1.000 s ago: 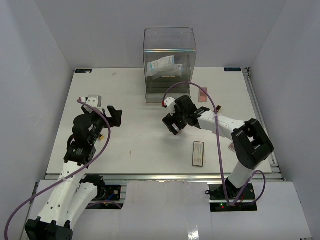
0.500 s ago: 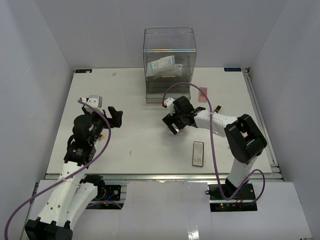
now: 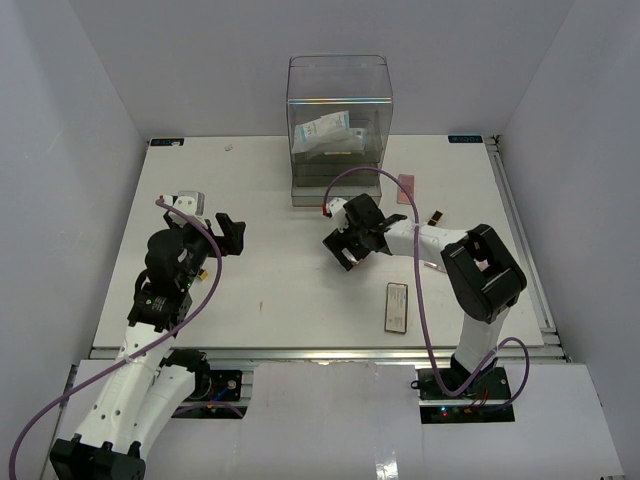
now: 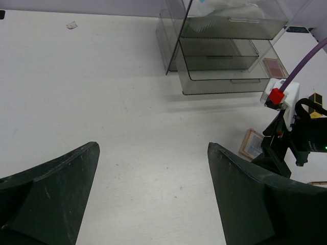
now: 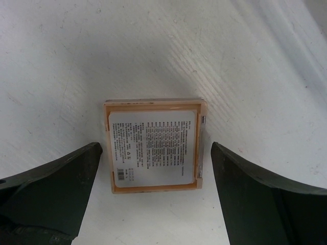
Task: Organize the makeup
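A peach square palette (image 5: 153, 145) lies label-up on the white table, straight below my right gripper (image 5: 155, 148). Its fingers are open on either side of the palette and do not touch it. In the top view the right gripper (image 3: 345, 248) hovers in front of the drawer box and hides that palette. A black rectangular compact (image 3: 397, 306) lies nearer the front edge. A pink palette (image 3: 405, 187) and a small dark tube (image 3: 437, 217) lie to the right of the box. White-blue sachets (image 3: 325, 130) sit in the box. My left gripper (image 3: 232, 232) is open and empty at the left.
The clear acrylic drawer box (image 3: 338, 130) stands at the back centre, and its lower drawers (image 4: 225, 81) are pulled out toward the front. A purple cable (image 3: 370, 172) arcs over the right arm. White walls close in the table on three sides.
The right arm's elbow has folded in to the left and the gripper has shifted slightly over the peach palette, its jaws a little wider. The left arm has stayed still.
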`<control>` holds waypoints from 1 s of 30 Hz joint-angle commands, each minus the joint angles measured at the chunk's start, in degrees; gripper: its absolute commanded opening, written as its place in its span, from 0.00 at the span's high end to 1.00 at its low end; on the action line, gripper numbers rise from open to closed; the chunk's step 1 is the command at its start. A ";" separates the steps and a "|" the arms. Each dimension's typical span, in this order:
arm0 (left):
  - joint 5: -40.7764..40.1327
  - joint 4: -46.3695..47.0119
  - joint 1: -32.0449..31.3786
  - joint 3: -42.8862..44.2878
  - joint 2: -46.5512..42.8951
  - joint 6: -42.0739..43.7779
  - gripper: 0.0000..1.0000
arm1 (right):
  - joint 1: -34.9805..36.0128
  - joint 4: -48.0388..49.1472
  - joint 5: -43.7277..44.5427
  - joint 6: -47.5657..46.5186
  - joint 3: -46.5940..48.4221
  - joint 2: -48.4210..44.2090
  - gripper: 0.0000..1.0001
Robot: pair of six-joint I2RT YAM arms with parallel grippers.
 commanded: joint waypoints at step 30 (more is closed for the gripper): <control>0.22 -0.17 0.14 -0.45 -1.07 0.07 0.02 | -1.28 -4.12 -7.20 -36.75 15.70 -10.40 0.78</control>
